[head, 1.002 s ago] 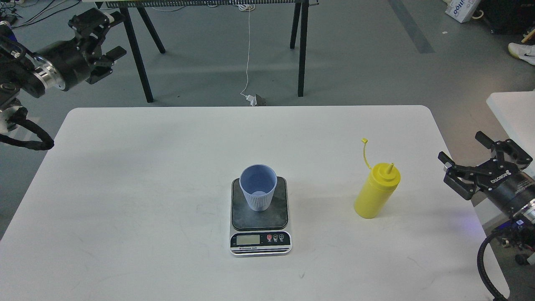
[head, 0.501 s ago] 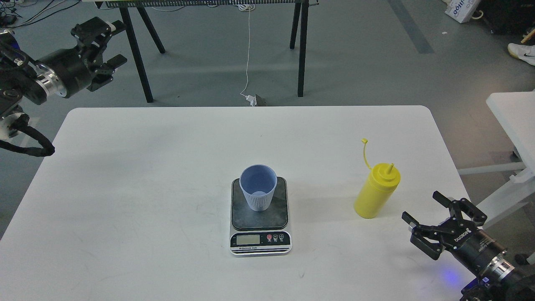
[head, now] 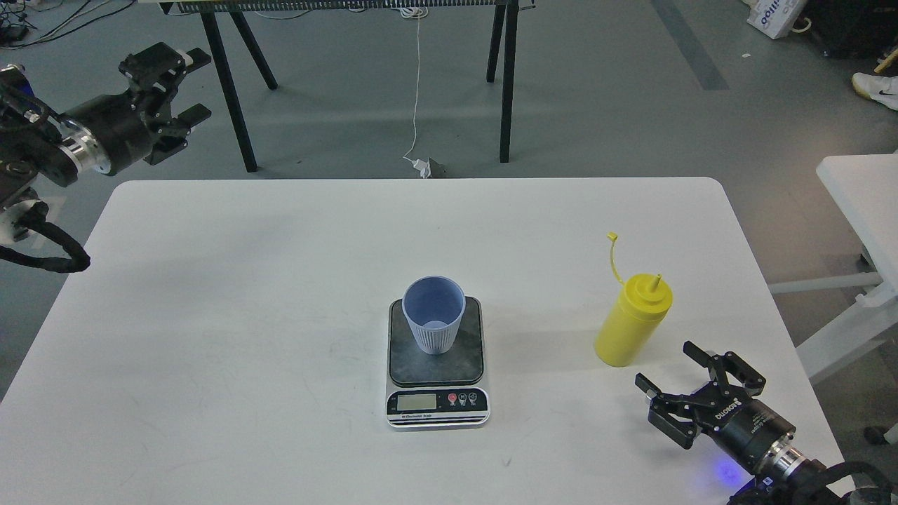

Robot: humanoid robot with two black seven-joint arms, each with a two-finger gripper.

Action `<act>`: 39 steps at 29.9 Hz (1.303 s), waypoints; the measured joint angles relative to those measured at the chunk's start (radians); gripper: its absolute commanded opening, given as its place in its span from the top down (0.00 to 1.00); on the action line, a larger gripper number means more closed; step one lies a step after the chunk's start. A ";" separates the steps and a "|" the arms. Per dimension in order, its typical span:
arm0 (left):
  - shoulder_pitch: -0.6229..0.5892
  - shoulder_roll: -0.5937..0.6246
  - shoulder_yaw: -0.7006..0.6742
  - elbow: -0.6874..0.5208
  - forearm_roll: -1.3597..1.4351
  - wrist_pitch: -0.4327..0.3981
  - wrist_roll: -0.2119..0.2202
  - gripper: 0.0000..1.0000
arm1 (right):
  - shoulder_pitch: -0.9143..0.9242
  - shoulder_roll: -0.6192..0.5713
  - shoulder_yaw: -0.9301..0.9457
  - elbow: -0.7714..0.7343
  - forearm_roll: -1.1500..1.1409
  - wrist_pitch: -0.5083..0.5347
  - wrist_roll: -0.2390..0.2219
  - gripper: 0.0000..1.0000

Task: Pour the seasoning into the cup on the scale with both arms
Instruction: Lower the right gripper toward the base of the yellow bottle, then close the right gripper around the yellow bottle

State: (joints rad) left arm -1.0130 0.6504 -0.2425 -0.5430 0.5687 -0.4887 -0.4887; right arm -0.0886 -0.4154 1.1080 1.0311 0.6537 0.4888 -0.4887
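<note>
The light blue ribbed cup (head: 433,314) stands upright on the dark platform of the scale (head: 436,365) at the table's middle front. The yellow seasoning bottle (head: 633,320) stands upright to the right, its cap strap up and nozzle uncovered. My right gripper (head: 672,368) is open and empty, low over the table just below and right of the bottle, not touching it. My left gripper (head: 188,83) is open and empty, raised beyond the table's far left corner.
The white table (head: 245,294) has its far edge near the top third. A black trestle stand (head: 505,77) and a white cable (head: 417,91) are on the floor behind. A second white table (head: 859,189) stands at the right.
My right gripper has moved left and toward the bottle, from off the table's right edge to just in front of it. My left gripper shifted slightly. Cup, scale and bottle have not moved.
</note>
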 measured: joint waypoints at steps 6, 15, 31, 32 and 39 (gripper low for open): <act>0.000 -0.001 0.000 0.000 -0.001 0.000 0.000 0.05 | 0.037 0.017 0.000 -0.035 -0.006 0.000 0.000 0.01; 0.002 0.000 0.000 0.000 -0.001 0.000 0.000 0.05 | 0.093 0.030 -0.013 -0.070 -0.021 0.000 0.000 0.01; 0.011 0.000 -0.001 0.000 -0.001 0.000 0.000 0.05 | 0.190 0.111 -0.029 -0.194 -0.071 0.000 0.000 0.01; 0.011 0.000 -0.001 0.000 -0.001 0.000 0.000 0.05 | 0.194 0.115 -0.029 -0.201 -0.076 0.000 0.000 0.02; 0.011 0.004 -0.001 0.000 -0.001 0.000 0.000 0.05 | 0.201 0.127 -0.033 -0.219 -0.098 0.000 0.000 0.22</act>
State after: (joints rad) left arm -1.0017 0.6547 -0.2439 -0.5430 0.5675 -0.4887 -0.4887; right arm 0.1127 -0.2888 1.0750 0.8117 0.5555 0.4888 -0.4887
